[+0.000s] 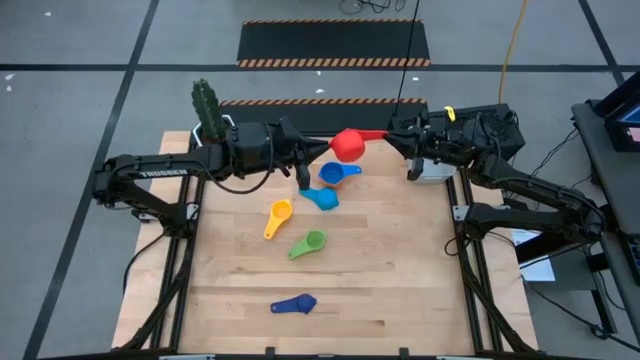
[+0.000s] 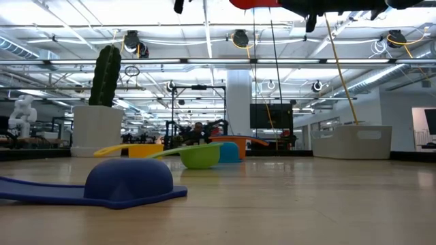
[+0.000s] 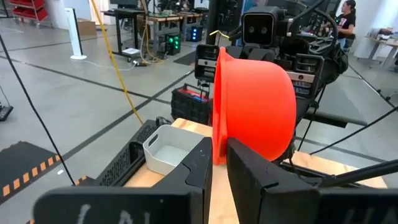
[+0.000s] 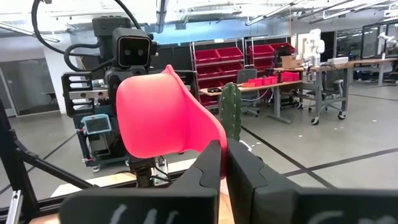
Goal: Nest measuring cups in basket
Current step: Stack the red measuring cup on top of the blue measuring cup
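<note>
Overhead, left to right: left gripper [image 1: 305, 160] pinches the red measuring cup's [image 1: 348, 145] bowl rim, the cup held aloft (handle pinched by the right gripper [image 1: 392, 134]) above the table's [image 1: 400, 290] far edge; the basket [image 1: 436, 170] sits beneath the right arm.

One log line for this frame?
phase: mid-air handover | red cup: aloft | left gripper: shut on bowl rim | right gripper: shut on handle | basket: no cup visible inside

high: straight down | low: tabletop level | wrists: facing each other, sharing red cup [image 3: 252, 102]
</note>
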